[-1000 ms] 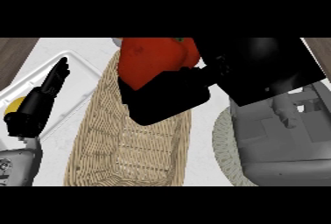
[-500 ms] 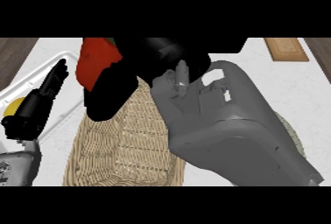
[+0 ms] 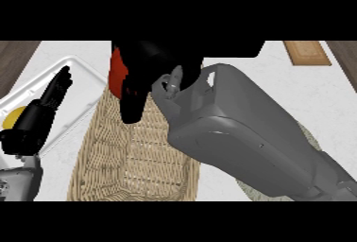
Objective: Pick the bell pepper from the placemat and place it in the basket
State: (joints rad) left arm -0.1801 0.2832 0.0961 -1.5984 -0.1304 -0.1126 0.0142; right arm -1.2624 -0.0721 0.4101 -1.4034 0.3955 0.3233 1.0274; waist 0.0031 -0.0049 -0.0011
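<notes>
The right hand (image 3: 159,56), curling round the bell pepper (image 3: 117,76), is carrying it leftwards above the basket (image 3: 90,156); release is looking close.

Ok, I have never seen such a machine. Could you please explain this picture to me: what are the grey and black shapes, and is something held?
The picture is taken from the robot's head, looking steeply down at a white kitchen counter. The big grey shape is the robot's right forearm. At its end is the black right hand, curled round a red bell pepper, which it mostly hides. The pepper appears above the far end of a long woven wicker basket. At the picture's left, the black left hand rests open, fingers up, over a white tray. A small yellow thing beside it is too hidden to name. A wooden board lies at the far right.
</notes>
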